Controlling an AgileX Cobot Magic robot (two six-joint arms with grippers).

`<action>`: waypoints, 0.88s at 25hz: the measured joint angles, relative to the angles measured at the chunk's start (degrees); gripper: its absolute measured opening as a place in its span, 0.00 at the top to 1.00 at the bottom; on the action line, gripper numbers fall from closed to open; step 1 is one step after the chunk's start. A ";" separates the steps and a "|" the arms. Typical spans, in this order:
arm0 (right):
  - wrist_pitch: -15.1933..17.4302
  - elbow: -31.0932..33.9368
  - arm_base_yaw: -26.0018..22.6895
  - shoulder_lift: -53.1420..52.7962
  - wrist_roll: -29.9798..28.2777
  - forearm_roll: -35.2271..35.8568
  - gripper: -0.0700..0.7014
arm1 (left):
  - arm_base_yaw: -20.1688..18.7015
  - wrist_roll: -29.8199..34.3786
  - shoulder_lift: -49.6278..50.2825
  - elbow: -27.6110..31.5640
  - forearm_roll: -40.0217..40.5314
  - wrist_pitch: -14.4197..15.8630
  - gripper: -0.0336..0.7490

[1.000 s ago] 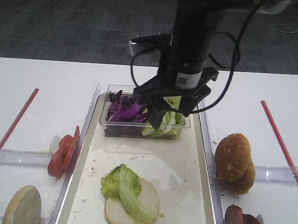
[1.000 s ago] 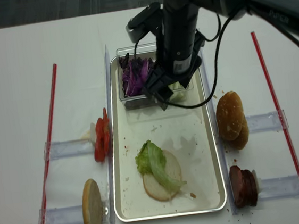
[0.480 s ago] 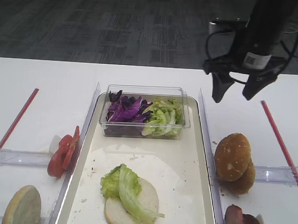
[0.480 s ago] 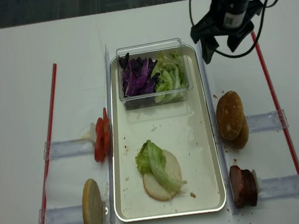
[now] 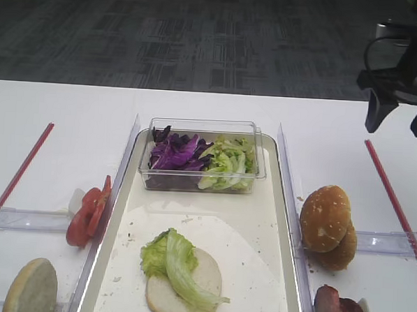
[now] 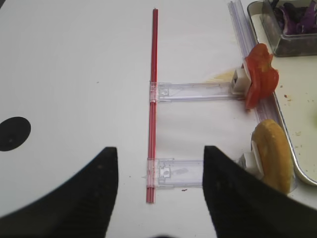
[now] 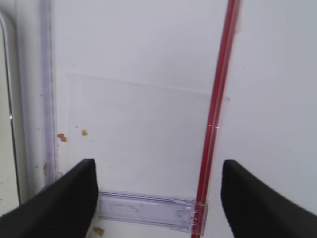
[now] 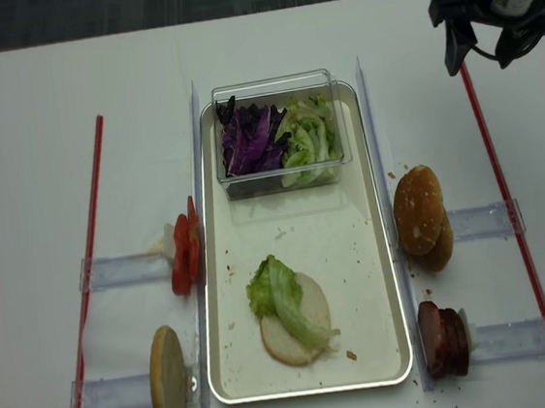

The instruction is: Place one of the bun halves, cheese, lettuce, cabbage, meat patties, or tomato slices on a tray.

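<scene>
From my remote seat, the nearest things are partly cut off: a bun half (image 5: 30,295) at the front left and the meat patties (image 5: 341,310) at the front right both run off the bottom edge, so I count the patties in the other overhead view, where they look like two, pressed together. On the tray (image 8: 377,251) lies one bun base (image 8: 301,333) with two pieces of lettuce (image 8: 281,301) draped over it. Left of the tray stand the tomato slices (image 8: 184,255), too tightly stacked to count. On the right sit two bun tops (image 8: 421,218), overlapping. Farther back, one clear box (image 8: 275,85) holds purple cabbage (image 8: 249,140) beside more lettuce. Farthest, the right end effector (image 8: 482,44) hovers over the table (image 8: 22,143) with its jaws spread and nothing between them. The left end effector (image 6: 161,163) shows only in its own wrist view, as two dark fingers, likewise apart.
</scene>
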 joint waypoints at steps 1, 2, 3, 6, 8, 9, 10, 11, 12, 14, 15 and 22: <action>0.00 0.00 -0.70 0.00 0.00 0.00 0.23 | 0.00 0.00 0.00 0.00 0.00 0.00 0.46; 0.00 0.00 -1.45 0.00 0.00 0.00 0.23 | 0.00 0.00 0.00 0.00 0.00 0.00 0.46; 0.00 0.00 -2.07 0.00 0.00 -0.03 0.23 | 0.00 0.00 0.00 0.00 0.00 0.00 0.46; 0.00 0.00 -3.04 0.00 0.00 -0.25 0.23 | 0.00 0.00 0.00 0.00 0.00 0.00 0.46; 0.09 0.00 -3.20 0.00 0.00 -0.25 0.23 | 0.00 0.00 0.00 0.00 0.00 0.00 0.46; 0.09 0.00 -3.20 0.00 0.00 -0.25 0.23 | 0.00 0.00 0.00 0.00 0.00 0.00 0.46; 0.09 0.00 -3.20 0.00 0.00 -0.25 0.23 | 0.00 0.00 0.00 0.00 0.00 0.00 0.46; 0.09 0.00 -3.20 0.00 0.00 -0.25 0.23 | 0.00 0.00 0.00 0.00 0.00 0.00 0.46; 0.09 0.22 -3.20 0.00 0.00 -0.36 0.23 | 0.00 0.00 0.00 0.00 0.00 0.00 0.46; 0.09 1.38 -3.20 -0.12 0.00 -0.46 0.23 | 0.00 0.00 0.00 0.00 0.00 0.00 0.46; 0.09 2.25 -3.20 -0.37 -0.04 -0.46 0.23 | 0.00 0.00 0.00 0.00 0.00 0.00 0.46; -0.02 10.11 -3.20 -5.64 -0.31 -0.99 0.23 | 0.00 0.00 0.00 0.00 0.00 0.00 0.46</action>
